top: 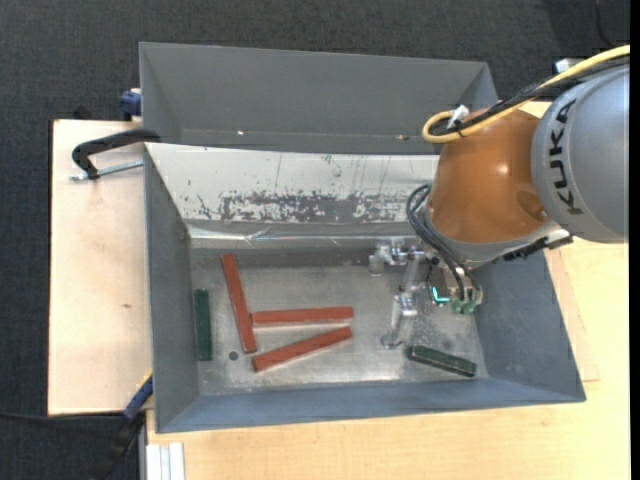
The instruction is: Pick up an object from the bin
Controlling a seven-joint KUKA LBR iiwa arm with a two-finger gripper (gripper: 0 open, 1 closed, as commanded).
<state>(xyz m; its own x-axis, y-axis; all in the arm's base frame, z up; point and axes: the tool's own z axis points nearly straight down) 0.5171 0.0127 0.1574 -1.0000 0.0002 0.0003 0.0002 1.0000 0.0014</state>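
My gripper [404, 306] hangs low over the right part of the bin floor, under the orange wrist cover. Just in front of it and slightly to its right, a short dark green bar [441, 360] lies flat near the front right corner. I cannot make out anything held in the gripper. To its left lie two red-brown bars: one [301, 316] is nearly level and the other [302, 349] is slanted below it. The right ends of both stop a little short of the gripper.
A third red-brown bar [237, 303] lies slanted further left, touching the other two at its lower end. Another dark green bar [203, 324] lies along the left wall. The arm and its cables reach in over the right rim.
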